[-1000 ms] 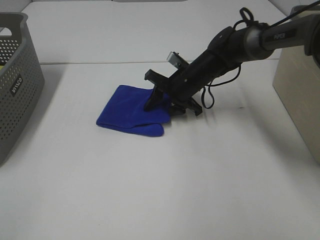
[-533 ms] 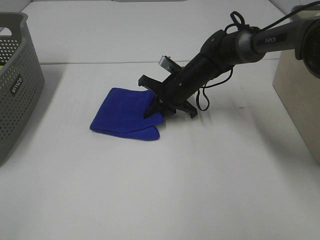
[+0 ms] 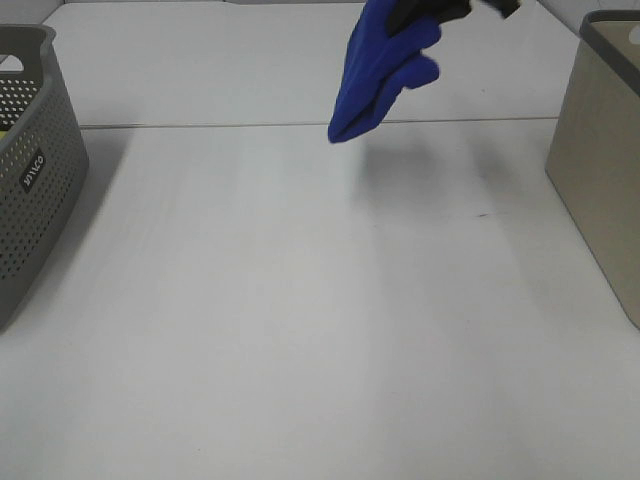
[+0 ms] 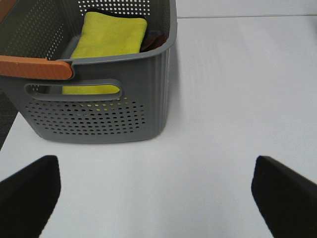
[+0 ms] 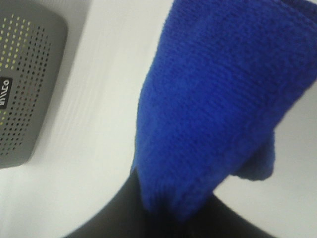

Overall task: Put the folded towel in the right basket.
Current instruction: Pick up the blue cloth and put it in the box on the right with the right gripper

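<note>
Black robot hands are showing only in fragments, mostly out of focus.

The left hand point(image 4: 157, 168) is appearing in its wrist view as two matte black fingers point(image 4: 30, 192), broad and blunt-ended, with edges too blurred for any surface detail to be read. The right hand point(image 3: 440, 8) is showing in the high view as a few black, angular pieces cut off by the frame edge. In its own wrist view only one smooth, dark finger point(image 5: 114, 223) is showing, narrowing toward its tip.

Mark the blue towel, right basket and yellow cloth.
blue towel point(image 3: 375, 70), exterior high view, hanging middle.
right basket point(image 3: 600, 170), exterior high view, side wall.
yellow cloth point(image 4: 109, 44), left wrist view, top face.
</note>
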Controlling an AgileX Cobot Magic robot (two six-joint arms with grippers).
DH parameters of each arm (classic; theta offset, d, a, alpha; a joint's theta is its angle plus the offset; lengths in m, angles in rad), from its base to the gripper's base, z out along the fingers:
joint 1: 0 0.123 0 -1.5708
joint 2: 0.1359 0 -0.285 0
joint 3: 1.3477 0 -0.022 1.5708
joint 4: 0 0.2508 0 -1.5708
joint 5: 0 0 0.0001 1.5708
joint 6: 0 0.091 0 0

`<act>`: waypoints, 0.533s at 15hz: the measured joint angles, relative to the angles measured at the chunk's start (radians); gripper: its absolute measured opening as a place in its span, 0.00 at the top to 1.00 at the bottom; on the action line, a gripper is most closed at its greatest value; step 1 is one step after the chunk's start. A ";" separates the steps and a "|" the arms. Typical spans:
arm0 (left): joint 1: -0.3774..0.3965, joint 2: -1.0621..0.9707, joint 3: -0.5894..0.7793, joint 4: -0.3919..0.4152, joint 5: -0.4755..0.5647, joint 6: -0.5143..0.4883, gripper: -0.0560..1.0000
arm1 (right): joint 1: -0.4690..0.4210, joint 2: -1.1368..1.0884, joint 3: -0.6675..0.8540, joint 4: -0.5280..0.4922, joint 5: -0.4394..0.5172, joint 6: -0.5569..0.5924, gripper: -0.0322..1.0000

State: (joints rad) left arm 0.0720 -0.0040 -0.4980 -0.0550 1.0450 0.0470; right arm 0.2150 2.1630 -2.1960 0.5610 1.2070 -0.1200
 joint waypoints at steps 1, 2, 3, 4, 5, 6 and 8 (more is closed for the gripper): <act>0.000 0.000 0.000 0.000 0.000 0.000 0.03 | -0.042 -0.048 -0.002 -0.035 0.003 0.011 0.87; 0.000 0.000 0.000 0.000 0.000 0.000 0.03 | -0.099 -0.104 -0.002 -0.067 0.006 0.021 0.87; 0.000 0.000 0.000 0.000 0.000 0.000 0.03 | -0.160 -0.158 -0.002 -0.089 0.008 0.027 0.87; 0.000 0.000 0.000 0.000 0.000 0.000 0.03 | -0.223 -0.207 -0.002 -0.111 0.008 0.027 0.87; 0.000 0.000 0.000 0.000 0.000 0.000 0.03 | -0.291 -0.250 -0.002 -0.134 0.009 0.026 0.87; 0.000 0.000 0.000 0.000 0.000 0.000 0.03 | -0.344 -0.293 0.002 -0.163 0.009 0.015 0.87; 0.000 0.000 0.000 0.000 0.000 0.000 0.03 | -0.434 -0.355 0.060 -0.249 0.010 0.002 0.87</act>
State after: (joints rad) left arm 0.0720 -0.0040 -0.4980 -0.0550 1.0450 0.0470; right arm -0.2190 1.8080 -2.1360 0.3120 1.2170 -0.1180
